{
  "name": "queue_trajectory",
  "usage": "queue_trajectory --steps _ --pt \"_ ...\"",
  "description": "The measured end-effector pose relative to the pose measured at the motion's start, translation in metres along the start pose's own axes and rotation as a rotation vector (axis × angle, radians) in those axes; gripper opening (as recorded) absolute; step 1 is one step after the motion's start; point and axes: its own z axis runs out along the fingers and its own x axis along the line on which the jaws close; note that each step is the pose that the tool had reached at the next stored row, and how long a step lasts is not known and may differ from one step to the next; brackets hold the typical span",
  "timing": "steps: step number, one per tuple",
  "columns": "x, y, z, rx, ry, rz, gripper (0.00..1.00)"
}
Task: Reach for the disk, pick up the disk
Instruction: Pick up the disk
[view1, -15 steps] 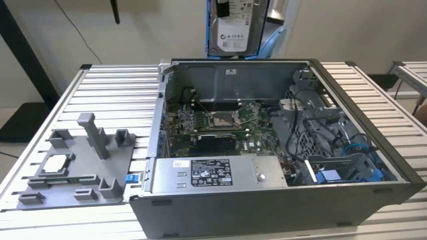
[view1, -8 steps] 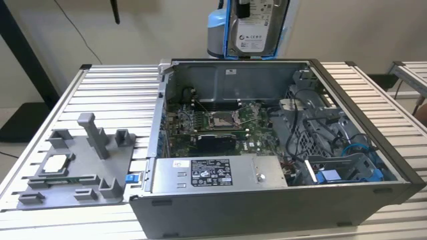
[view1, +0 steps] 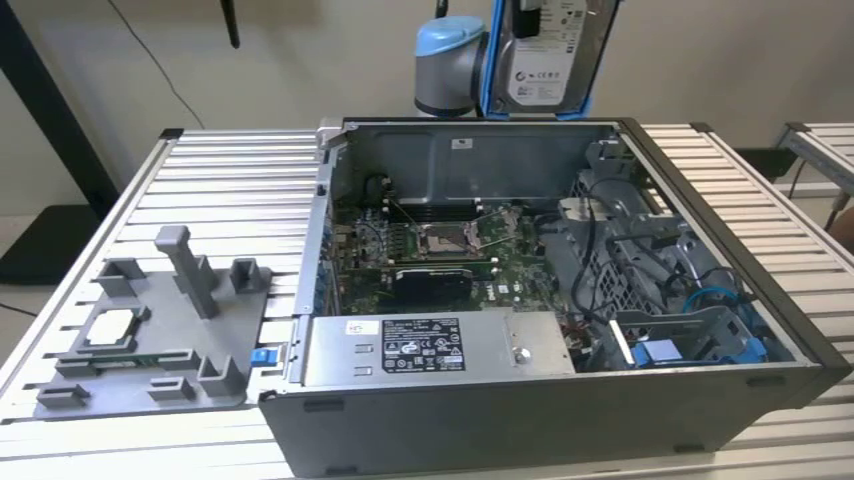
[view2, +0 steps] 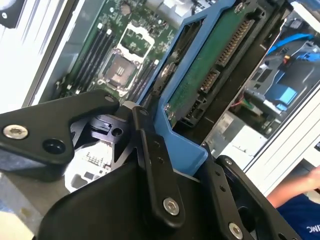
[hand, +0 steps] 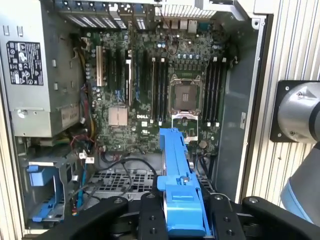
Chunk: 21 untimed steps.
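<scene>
First wrist view — the disk (hand: 176, 156) sits edge-on between the fingers (hand: 150, 216), clamped tight.

You are looking at a ribbed metal table (view1: 227, 170) that is carrying two things. An open computer case (view1: 534, 425) is lying on its side directly below the gripper (hand: 182, 217), with its open face turned up toward it. A grey plastic holder (view1: 200, 350) is resting flat on the table, lower than the gripper and well off to its side at the exterior view's left, just beside the case. Bare table is showing around both.
</scene>
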Motion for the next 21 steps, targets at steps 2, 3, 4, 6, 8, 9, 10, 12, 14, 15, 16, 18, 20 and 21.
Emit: queue_trajectory --steps 2,3,4,6,8,9,10,12,14,15,16,18,20,21 --pt "0.0005 -0.0091 0.0016 0.0001 -0.0001 0.000 0.00" --pt "0.0008 -0.0137 0.0024 0.0001 -0.0002 0.000 0.00" --pt "0.0010 -0.0180 0.0032 0.0001 -0.0002 0.000 0.00" --pt "0.0017 -0.0272 0.0045 -0.0001 0.0002 0.000 0.00" --pt "0.0025 -0.0360 0.0061 0.0000 0.0001 0.000 0.00" --pt "0.0030 -0.0406 0.0069 0.0000 0.0001 0.000 0.00" --pt "0.0037 -0.0448 0.0076 0.0000 0.0000 0.000 0.00" --pt "0.0064 -0.0510 0.0087 0.0000 0.0000 0.000 0.00" --pt "0.0102 -0.0542 0.0092 0.0000 0.0001 0.000 0.00" --pt "0.0124 -0.0557 0.0095 0.0000 0.0000 0.000 0.00" --pt "0.0144 -0.0569 0.0097 0.0000 0.0000 0.000 0.00" --pt "0.0191 -0.0597 0.0102 0.0000 0.0000 0.000 0.00" --pt "0.0239 -0.0625 0.0106 -0.0001 0.0001 0.000 0.00" --pt "0.0265 -0.0639 0.0109 0.0000 -0.0001 0.000 0.00"
